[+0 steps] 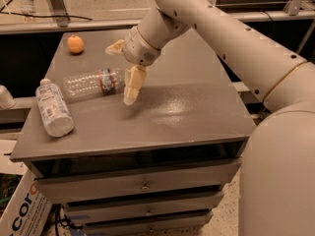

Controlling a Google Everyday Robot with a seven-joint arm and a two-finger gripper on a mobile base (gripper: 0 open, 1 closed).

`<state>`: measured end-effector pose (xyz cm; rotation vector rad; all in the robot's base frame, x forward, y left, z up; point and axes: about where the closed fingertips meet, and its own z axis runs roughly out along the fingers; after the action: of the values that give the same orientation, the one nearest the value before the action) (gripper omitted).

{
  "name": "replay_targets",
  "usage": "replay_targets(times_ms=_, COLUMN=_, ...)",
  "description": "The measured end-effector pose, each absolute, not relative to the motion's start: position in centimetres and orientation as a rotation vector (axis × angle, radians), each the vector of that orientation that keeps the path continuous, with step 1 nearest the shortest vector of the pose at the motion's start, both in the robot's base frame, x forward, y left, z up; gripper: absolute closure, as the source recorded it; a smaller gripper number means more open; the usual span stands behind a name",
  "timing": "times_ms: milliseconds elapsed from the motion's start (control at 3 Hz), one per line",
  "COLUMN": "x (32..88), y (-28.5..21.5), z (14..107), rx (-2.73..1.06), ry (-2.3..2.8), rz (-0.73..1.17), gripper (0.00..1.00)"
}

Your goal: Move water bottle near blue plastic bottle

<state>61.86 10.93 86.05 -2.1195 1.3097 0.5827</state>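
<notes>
Dim, warm overhead light; glare sheens the grey metal worktop (197, 112) just beside the low-hanging cream end effector (120, 75), soft shadow beneath.

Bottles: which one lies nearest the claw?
The slim clear water bottle: the claw hangs at its right end; the fatter blue plastic bottle lies farther left.

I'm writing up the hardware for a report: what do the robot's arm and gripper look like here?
The arm is a thick, smooth off-white tube in rounded segments, with small dark dots along it and a thin tan ring at one joint; no cables show. The gripper, over the grey table, has two flat, tapering, pale cream fingers.
</notes>
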Motion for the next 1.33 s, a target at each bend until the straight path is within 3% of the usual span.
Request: replay_targets(times_ms=1333, x=63.6, y=7.8, z=86.8, rx=-1.993, ry=1.355, rz=0.649, gripper=0.0)
